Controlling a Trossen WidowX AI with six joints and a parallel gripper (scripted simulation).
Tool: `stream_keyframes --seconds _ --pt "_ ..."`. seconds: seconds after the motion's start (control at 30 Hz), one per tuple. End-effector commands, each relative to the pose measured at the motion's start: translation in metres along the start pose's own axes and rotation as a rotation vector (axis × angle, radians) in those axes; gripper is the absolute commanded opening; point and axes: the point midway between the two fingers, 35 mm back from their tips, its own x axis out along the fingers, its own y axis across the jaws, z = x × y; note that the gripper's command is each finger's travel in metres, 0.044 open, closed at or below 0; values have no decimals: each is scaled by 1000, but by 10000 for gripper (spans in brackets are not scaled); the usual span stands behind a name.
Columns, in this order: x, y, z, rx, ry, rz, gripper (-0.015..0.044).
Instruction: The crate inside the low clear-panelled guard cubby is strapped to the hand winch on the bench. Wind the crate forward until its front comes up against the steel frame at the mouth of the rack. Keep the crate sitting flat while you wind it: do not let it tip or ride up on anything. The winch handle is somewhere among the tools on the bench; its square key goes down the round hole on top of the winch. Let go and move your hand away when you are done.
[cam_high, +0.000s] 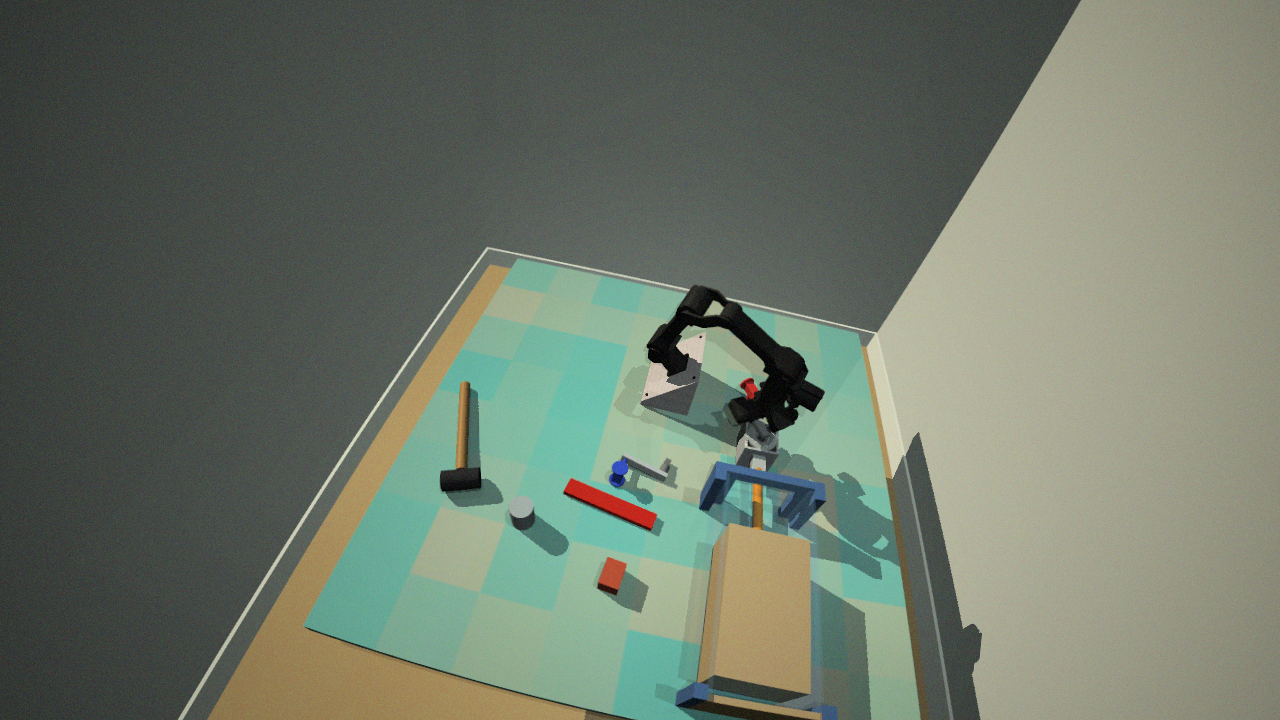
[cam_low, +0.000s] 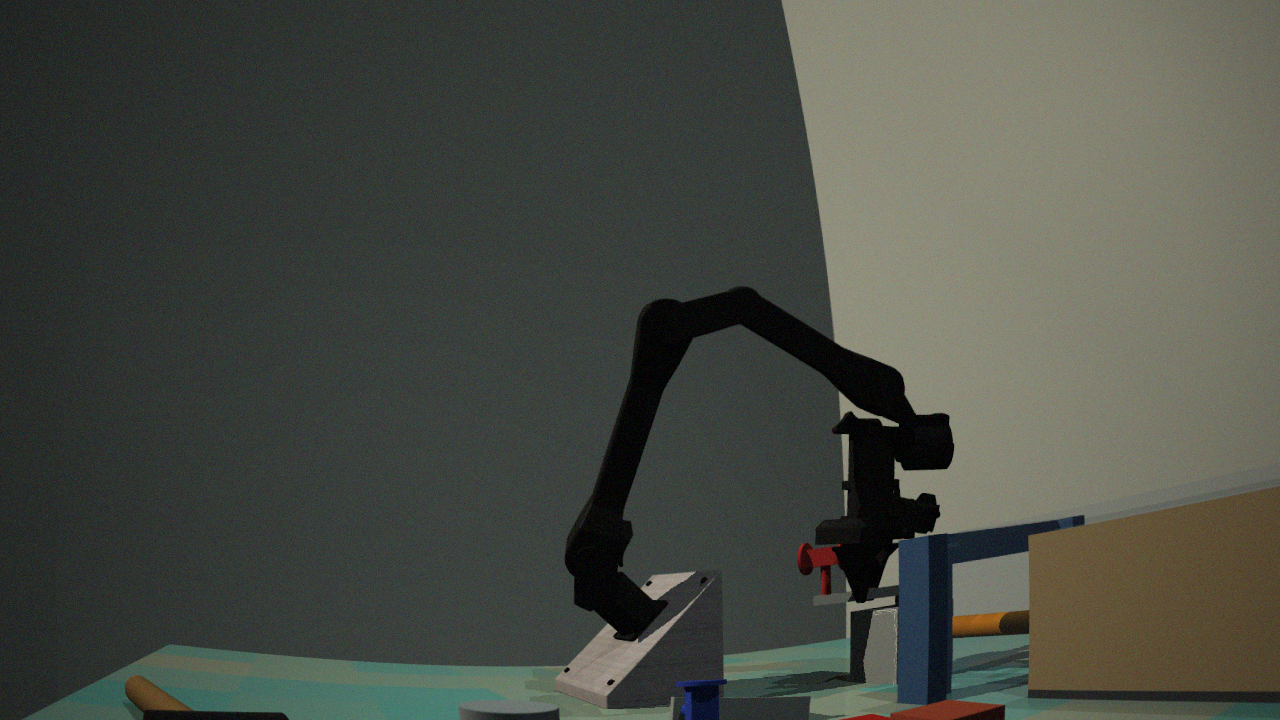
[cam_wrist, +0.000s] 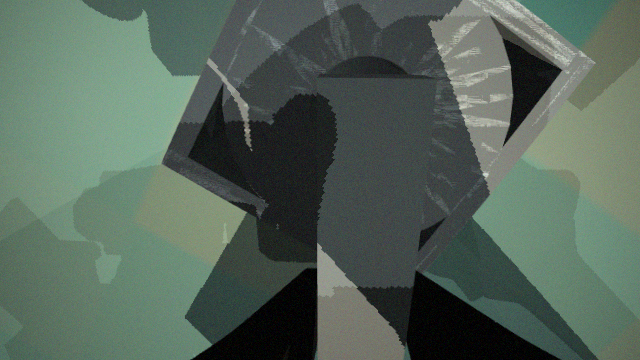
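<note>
My gripper (cam_high: 757, 423) (cam_low: 861, 598) (cam_wrist: 360, 283) points down, shut on the grey bar of the red-knobbed winch handle (cam_high: 748, 387) (cam_low: 820, 557) (cam_wrist: 375, 185). The bar lies level over the grey winch (cam_high: 756, 450) (cam_low: 881, 644) (cam_wrist: 482, 75); its far end covers most of the dark round hole on top. The key is hidden, so its depth cannot be told. An orange strap (cam_high: 757, 508) (cam_low: 973, 625) runs from the winch under the blue steel frame (cam_high: 769, 479) (cam_low: 921, 617) to the tan crate (cam_high: 760, 608) (cam_low: 1145, 591). The crate sits flat, its front a gap behind the frame.
A blue-knobbed crank (cam_high: 618, 472) (cam_low: 700, 700) lies left of the frame. Near it are a red bar (cam_high: 610, 504), a red block (cam_high: 612, 574), a grey cylinder (cam_high: 521, 513) and a mallet (cam_high: 460, 480). The arm's wedge base (cam_high: 671, 385) (cam_low: 666, 653) stands behind. Clear panels flank the crate.
</note>
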Motion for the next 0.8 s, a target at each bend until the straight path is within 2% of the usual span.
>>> stream_keyframes --seconds 0.0,0.27,0.77 --pt "1 1 1 30 -1 1 0" --pt "2 5 1 106 -2 7 0" --pt "12 2 2 57 -1 3 0"
